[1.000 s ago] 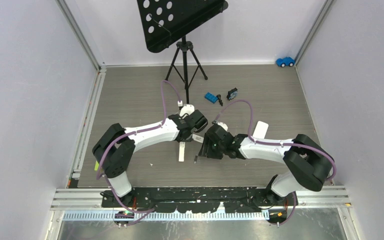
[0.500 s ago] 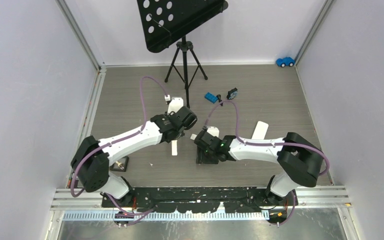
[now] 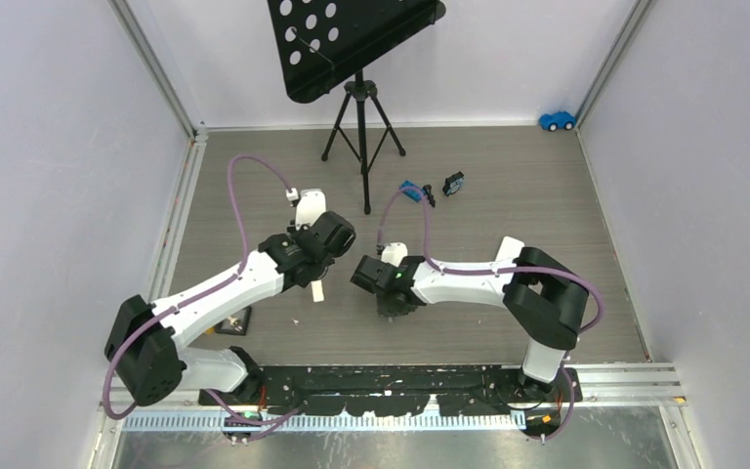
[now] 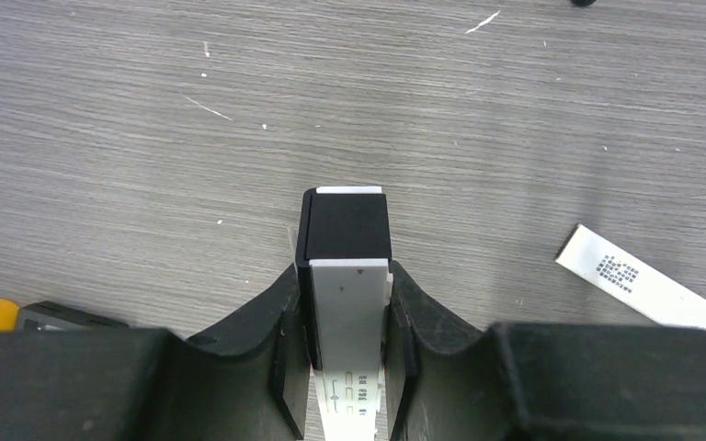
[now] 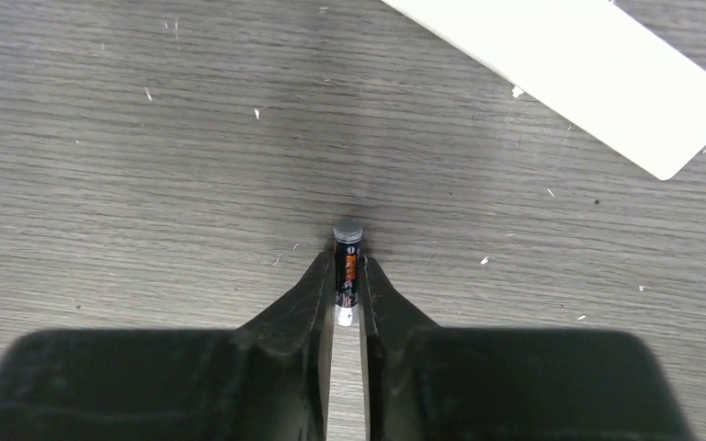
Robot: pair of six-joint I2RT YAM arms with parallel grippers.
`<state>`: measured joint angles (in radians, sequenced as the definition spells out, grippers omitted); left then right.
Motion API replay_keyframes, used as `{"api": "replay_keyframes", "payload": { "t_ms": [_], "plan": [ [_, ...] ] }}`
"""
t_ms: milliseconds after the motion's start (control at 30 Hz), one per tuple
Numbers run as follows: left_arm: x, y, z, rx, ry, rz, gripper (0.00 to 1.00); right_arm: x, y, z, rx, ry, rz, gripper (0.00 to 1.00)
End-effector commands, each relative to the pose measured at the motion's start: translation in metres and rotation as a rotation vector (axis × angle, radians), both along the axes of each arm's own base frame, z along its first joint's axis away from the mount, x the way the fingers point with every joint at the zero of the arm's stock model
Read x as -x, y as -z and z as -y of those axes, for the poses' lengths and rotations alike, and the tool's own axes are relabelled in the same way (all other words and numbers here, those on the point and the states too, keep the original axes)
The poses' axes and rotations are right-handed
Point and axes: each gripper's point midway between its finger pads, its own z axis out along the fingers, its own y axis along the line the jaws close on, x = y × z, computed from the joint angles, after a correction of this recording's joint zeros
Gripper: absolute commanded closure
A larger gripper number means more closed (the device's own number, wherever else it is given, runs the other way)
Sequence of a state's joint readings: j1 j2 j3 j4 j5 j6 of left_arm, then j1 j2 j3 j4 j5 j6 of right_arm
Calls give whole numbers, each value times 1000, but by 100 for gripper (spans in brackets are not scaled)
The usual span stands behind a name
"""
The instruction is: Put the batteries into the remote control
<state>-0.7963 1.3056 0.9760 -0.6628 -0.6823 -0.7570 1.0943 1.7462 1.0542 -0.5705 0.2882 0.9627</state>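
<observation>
Further left: left hand [image 4: 345, 287] clamped on remote [image 4: 344, 230], right hand [image 5: 346, 276] on battery [image 5: 347, 239] (wrist views).

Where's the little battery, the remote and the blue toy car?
battery [image 5: 348, 262]: right wrist view, on its dark side.
remote [image 4: 349, 299]: left wrist view, on its white face.
blue toy car [image 3: 557, 120]: top view, on its body.

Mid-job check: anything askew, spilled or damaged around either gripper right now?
Nothing looks damaged or spilled. The left gripper clamps the white remote with a black end squarely; the right gripper pinches a thin dark cylindrical battery. Only tiny white flecks litter the grey wood-grain table.
</observation>
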Motion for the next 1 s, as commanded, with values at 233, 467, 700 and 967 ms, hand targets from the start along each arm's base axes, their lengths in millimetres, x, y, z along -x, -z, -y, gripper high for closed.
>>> {"api": "replay_keyframes", "payload": {
  "t_ms": [233, 467, 700, 967],
  "plan": [
    [-14, -40, 28, 255, 122, 215, 100, 6, -7, 31, 139, -93, 52, 96],
    [21, -61, 134, 585, 697, 30, 100, -9, -97, 45, -67, -81, 290, 96],
    [38, -87, 170, 822, 882, -12, 100, 16, -198, 32, -532, -192, 441, 95],
    [31, -90, 156, 1091, 732, -117, 100, 14, -204, 37, -453, -95, 344, 95]
  ]
}}
